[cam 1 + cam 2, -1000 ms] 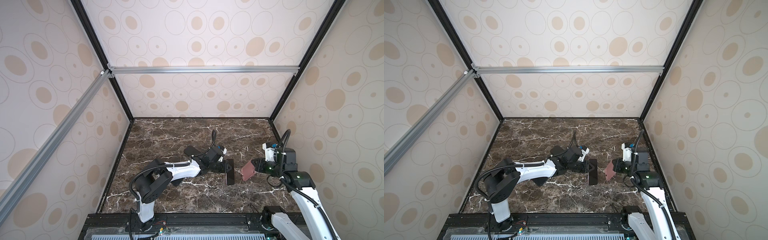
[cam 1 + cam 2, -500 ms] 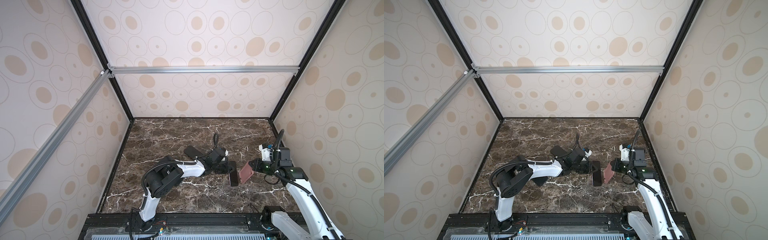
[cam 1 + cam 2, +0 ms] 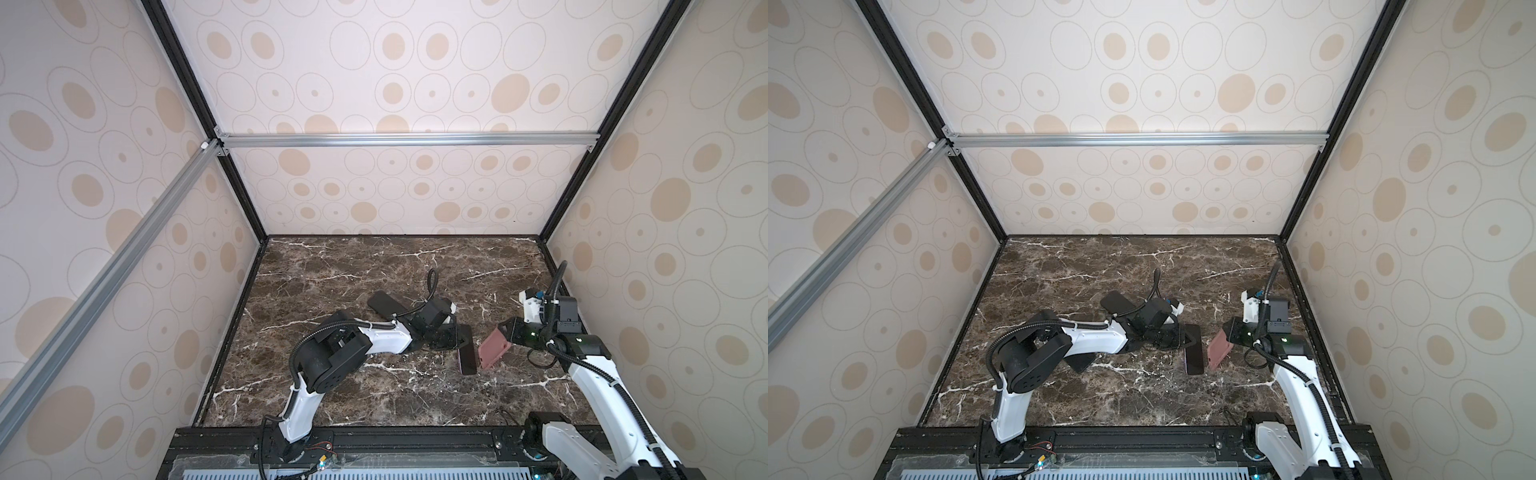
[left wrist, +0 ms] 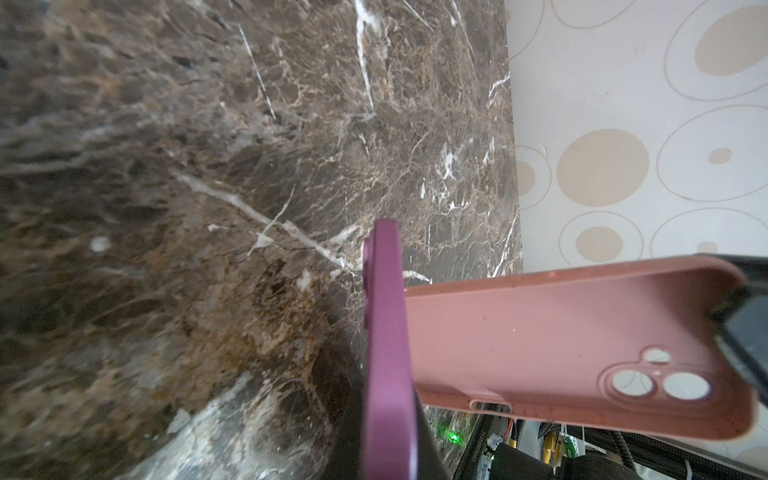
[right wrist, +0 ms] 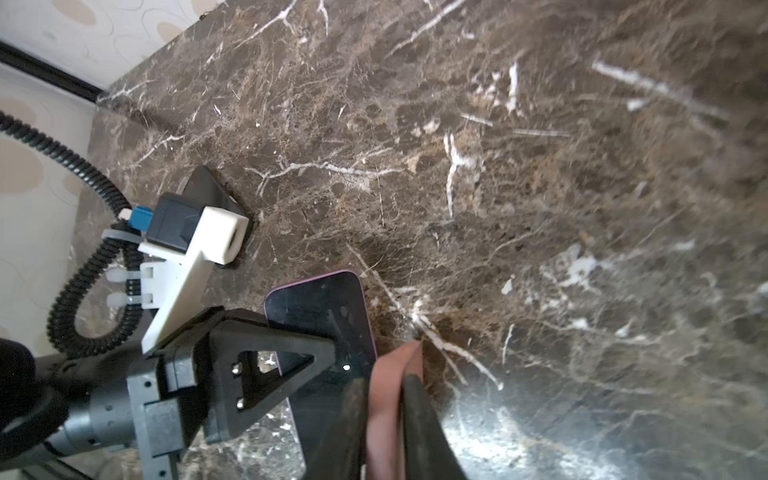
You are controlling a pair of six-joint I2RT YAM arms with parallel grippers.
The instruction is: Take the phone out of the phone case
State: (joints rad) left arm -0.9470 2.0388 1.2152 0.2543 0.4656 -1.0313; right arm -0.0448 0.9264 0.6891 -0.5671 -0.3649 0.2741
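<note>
To me the separation looks done. My left claw [image 3: 451, 340] is closed narrow on the phone [image 3: 468, 358], which sticks out past its tips. My right claw [image 3: 510, 332] has the empty pink phone case [image 3: 493, 350] between its jaws, just beside the phone. I judge that only putting both down on the desk [image 3: 374, 270] is left.

On the tabletop [image 3: 353, 266], the phone [image 3: 467, 357] lay with its far end in my left pincer [image 3: 453, 338]. The phone case [image 3: 493, 349] sat tilted just right of it, in my right pincer [image 3: 508, 332]. A flat device [image 3: 386, 307] lay behind my left arm [image 3: 382, 343].
</note>
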